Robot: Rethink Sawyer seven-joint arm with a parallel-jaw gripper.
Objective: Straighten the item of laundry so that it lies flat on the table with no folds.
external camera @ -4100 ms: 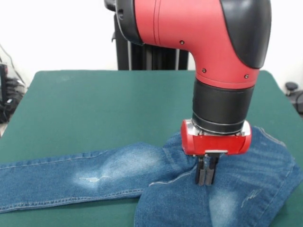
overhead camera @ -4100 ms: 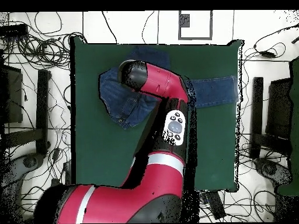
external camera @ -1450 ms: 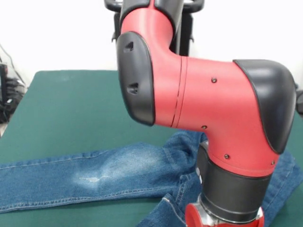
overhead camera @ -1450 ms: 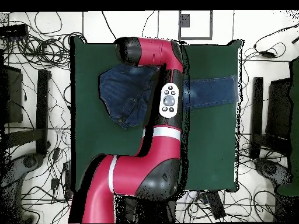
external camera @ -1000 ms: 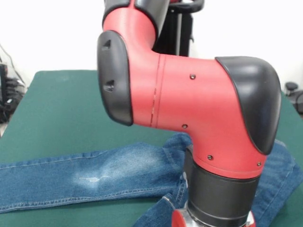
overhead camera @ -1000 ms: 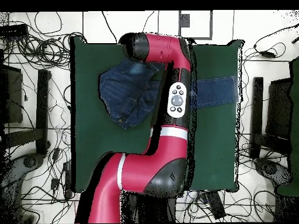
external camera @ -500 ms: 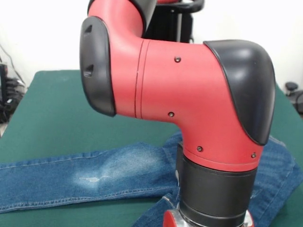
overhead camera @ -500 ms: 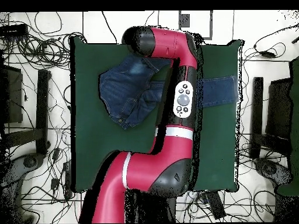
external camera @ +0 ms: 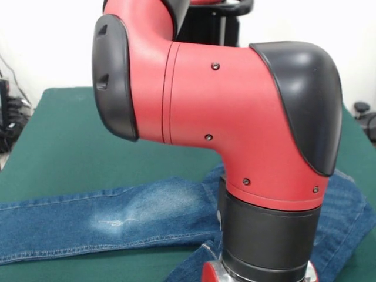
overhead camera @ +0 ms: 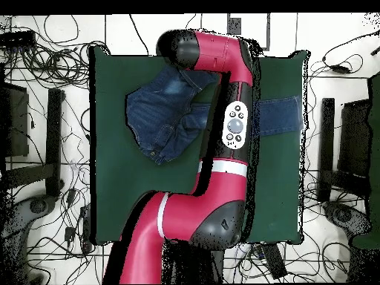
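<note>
Near the counter's front edge the jeans are only half sorted: one leg lies straight, the seat end is bunched. The arm reaches past that bunch, maybe holding cloth, but the end effector's hidden, can't tell.

The red and black arm fills most of the front view, its thick red elbow housing bending down into a black wrist cylinder that runs off the bottom edge. From overhead, the arm stretches from its base at the bottom straight up across the picture, then hooks sideways at a black-capped joint at the far end. The gripper lies beneath the arm and below the frame edge, hidden in both views.
</note>
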